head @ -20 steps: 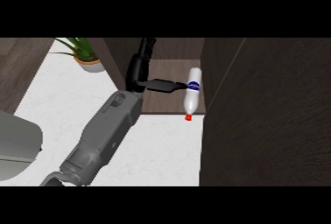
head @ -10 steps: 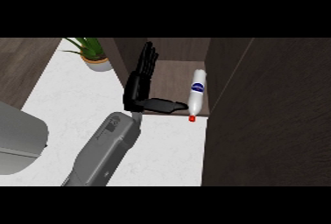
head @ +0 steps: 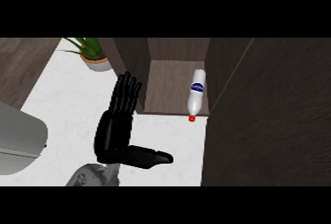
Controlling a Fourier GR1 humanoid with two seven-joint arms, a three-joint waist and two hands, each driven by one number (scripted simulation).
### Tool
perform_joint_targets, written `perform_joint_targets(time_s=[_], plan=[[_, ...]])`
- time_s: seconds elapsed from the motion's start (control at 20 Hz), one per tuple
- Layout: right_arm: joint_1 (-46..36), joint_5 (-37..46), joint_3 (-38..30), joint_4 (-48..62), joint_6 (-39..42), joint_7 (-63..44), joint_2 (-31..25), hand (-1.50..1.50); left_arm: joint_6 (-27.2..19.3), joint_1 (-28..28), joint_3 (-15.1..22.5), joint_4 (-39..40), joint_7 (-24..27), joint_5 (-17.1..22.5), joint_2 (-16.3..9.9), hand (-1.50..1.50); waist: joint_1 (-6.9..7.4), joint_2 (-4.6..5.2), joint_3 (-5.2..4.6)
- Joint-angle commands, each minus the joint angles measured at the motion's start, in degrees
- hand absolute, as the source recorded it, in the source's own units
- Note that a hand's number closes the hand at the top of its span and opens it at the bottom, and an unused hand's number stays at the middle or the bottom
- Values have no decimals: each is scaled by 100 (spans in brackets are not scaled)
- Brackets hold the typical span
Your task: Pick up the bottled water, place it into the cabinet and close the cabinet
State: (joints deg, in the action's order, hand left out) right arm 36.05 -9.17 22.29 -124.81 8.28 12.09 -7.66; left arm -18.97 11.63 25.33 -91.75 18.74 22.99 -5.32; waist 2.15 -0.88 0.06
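Inside the cabinet point(head: 176, 83), on its wooden floor, the bottled water point(head: 196, 94) lies on its side along the right wall, its red cap pointing out toward me and sticking out past the front edge of the shelf. So the placing part looks done, as far as I can judge; nothing of mine touches the bottle now. What remains is closing the cabinet.

Of my hands only one shows, coming up from the lower edge at the left of centre; from where it enters I take it for my left hand point(head: 116, 131), though I cannot be sure. Its fingers point(head: 127, 94) are straight and together, pointing up toward the cabinet's left wall, the thumb stuck out to the right, and it holds nothing.

On the right a broad dark wooden panel point(head: 271, 113) fills the view; I take it for the open door, the thing I must swing shut. The protruding cap may catch it.

Farther off, a potted plant point(head: 93, 54) stands on the white table point(head: 71, 100) at the back left, and a grey appliance point(head: 19, 140) sits at the left edge, both well apart from the door's path.
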Motion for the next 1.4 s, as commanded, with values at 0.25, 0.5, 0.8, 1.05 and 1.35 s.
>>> perform_joint_targets(time_s=[0.25,0.5,0.8,1.05,1.35], plan=[[-70,559,583,-230,667,-452,-840,150,-203,-2112,559,-2653,-184,-227,-842,-150,-57,45,-7],[76,1005,1251,-603,879,-432,-1091,150,101,-3342,103,-3505,223,50,-1478,-150,-74,24,-12],[-391,1586,1907,-846,693,-936,-799,150,698,-4238,-443,-3886,630,593,-1834,-150,-71,57,-19],[-666,1812,2254,-1064,669,-1463,-582,150,1079,-4809,-971,-4247,728,994,-2137,-150,18,57,-26],[-886,1706,2403,-938,631,-1835,-197,150,1619,-5307,-1150,-4172,957,1244,-2247,-150,144,69,-32]])
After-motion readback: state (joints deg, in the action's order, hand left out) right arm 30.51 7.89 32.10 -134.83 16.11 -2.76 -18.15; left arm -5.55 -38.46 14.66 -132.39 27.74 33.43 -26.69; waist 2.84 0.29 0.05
